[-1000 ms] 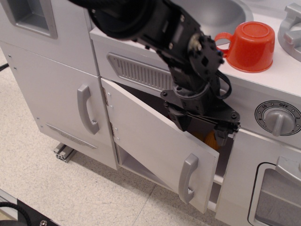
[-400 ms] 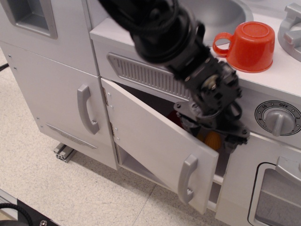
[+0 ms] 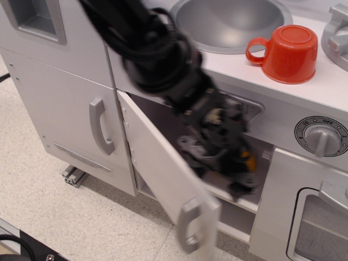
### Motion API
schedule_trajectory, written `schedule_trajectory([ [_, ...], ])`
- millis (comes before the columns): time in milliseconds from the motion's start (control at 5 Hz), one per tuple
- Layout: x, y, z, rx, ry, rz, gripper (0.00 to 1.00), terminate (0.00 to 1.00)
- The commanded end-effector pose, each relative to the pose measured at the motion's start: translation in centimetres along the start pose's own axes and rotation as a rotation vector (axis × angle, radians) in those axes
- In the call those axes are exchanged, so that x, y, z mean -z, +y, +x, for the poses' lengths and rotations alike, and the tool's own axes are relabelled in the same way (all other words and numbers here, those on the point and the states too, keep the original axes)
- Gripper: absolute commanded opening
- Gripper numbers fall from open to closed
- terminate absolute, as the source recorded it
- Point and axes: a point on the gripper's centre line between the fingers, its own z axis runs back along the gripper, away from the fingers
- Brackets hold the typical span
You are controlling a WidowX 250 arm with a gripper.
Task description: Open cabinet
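The cabinet (image 3: 163, 179) door stands swung well out from the toy-kitchen front, hinged along its left edge just right of the taller, narrower door (image 3: 65, 117). Its free edge, blurred, points toward the camera and the floor (image 3: 65, 217). The curved grey handle (image 3: 190, 225) sits near that free edge at the bottom of the view. Behind the door the opening shows a dark interior and a pale shelf (image 3: 242, 202).

The black arm comes down from the upper left, across the front of the sink (image 3: 231, 22), and ends inside the opening. The tool (image 3: 239, 179) lies just behind the inner face of the door, above the shelf, right of the door's handle. Motion blur hides the fingertips: whether the jaws are apart or closed cannot be told, nor whether they have hold of anything. A small orange patch shows at the tool.

On the counter (image 3: 326, 89) above the opening, an inverted red cup (image 3: 288, 51) stands right of the sink. A dial (image 3: 322, 135) sits on the front panel below the cup, above the oven door (image 3: 315, 217).
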Motion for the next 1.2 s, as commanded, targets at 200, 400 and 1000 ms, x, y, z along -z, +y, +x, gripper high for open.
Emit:
schedule_trajectory([
  [200, 0.6, 6.1, -4.2, -0.084, 0.152, 0.104, 1.0, 0.0],
  [400, 0.5, 7.7, -5.8, -0.074, 0.197, 0.13, 1.0, 0.0],
  [1000, 0.1, 9.1, -6.4, -0.089, 0.228, 0.156, 1.0, 0.0],
])
